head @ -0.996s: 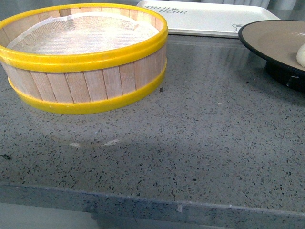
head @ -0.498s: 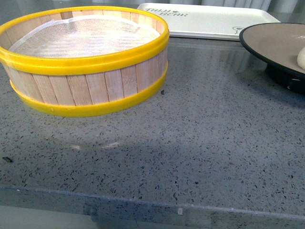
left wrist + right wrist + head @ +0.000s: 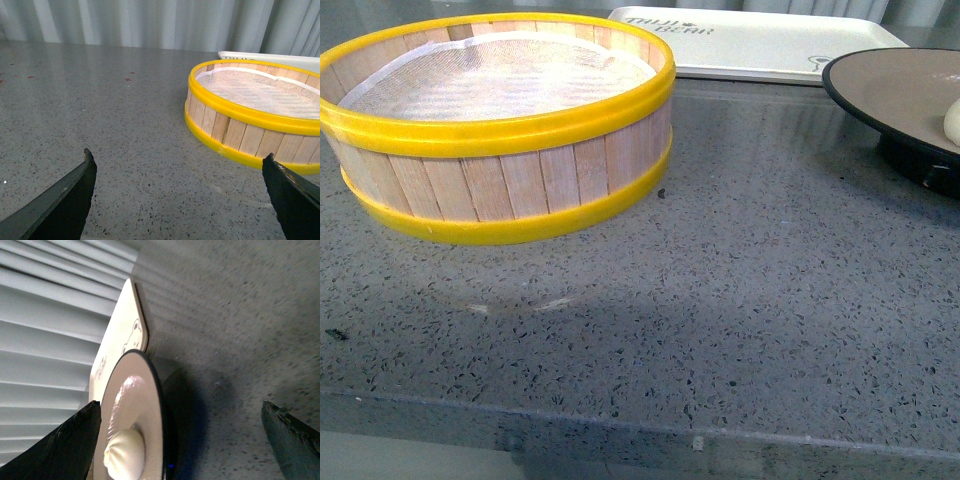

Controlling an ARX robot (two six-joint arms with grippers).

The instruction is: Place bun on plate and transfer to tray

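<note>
The cream-white bun (image 3: 952, 121) lies on the tan, black-rimmed plate (image 3: 900, 85) at the right edge of the front view, only partly in frame. Behind it at the back lies the cream-white tray (image 3: 760, 45) with dark lettering. Neither gripper shows in the front view. In the right wrist view my right gripper (image 3: 180, 407) stands open, facing the plate (image 3: 132, 395) with the bun (image 3: 125, 452) on it and the tray (image 3: 122, 340) beyond. My left gripper (image 3: 179, 160) is open over bare counter, with nothing between its fingers.
A yellow-rimmed wooden steamer basket (image 3: 500, 120) with a white liner stands at the left, holding nothing; it also shows in the left wrist view as the steamer basket (image 3: 255, 115). The grey speckled counter's front edge (image 3: 640, 430) runs along the bottom. Pleated curtains hang behind.
The whole front view shifted slightly between one second ago and half a second ago, then held still. Bun, plate, tray and basket keep their places relative to each other.
</note>
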